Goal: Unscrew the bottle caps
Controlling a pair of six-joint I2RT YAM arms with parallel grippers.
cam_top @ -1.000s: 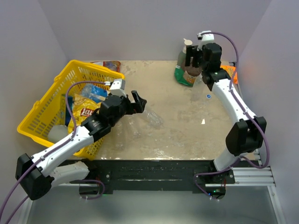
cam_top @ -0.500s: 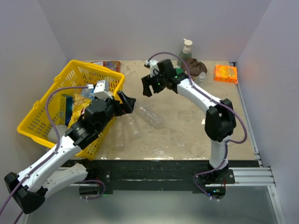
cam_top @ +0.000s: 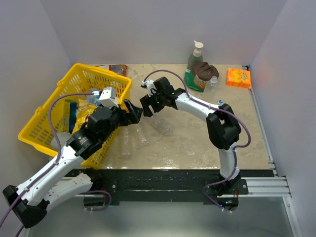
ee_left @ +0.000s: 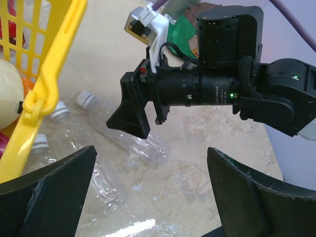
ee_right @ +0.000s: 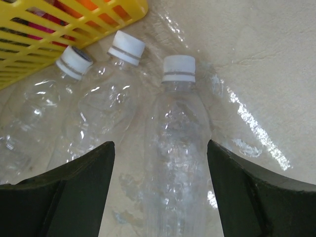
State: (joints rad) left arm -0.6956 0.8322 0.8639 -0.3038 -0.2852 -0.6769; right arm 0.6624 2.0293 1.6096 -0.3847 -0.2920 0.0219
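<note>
Three clear ribbed bottles lie side by side on the table by the basket. In the right wrist view their white caps [ee_right: 178, 68] [ee_right: 127, 48] [ee_right: 74, 62] are all on. My right gripper [ee_right: 160, 145] is open, just above the rightmost bottle [ee_right: 177, 148], with a finger on each side of its body. My left gripper [ee_left: 150, 154] is open and empty, hovering over the bottles [ee_left: 136, 140] and facing my right gripper [ee_left: 133, 116]. From above, both grippers [cam_top: 134, 111] [cam_top: 147, 106] nearly meet over the bottles [cam_top: 159, 123]. A fourth small bottle [cam_top: 213, 81] stands at the back right.
A yellow basket [cam_top: 34, 126] full of snack packs stands at the left, close to the bottles. A green pump bottle [cam_top: 196, 55], a brown lump [cam_top: 202, 69] and an orange packet [cam_top: 238, 77] sit at the back right. A small blue cap [cam_top: 220, 102] lies on the table.
My right arm has swung from the back right, by the pump bottle, leftward and down over the lying bottles. My left gripper has drawn back slightly toward the basket.
</note>
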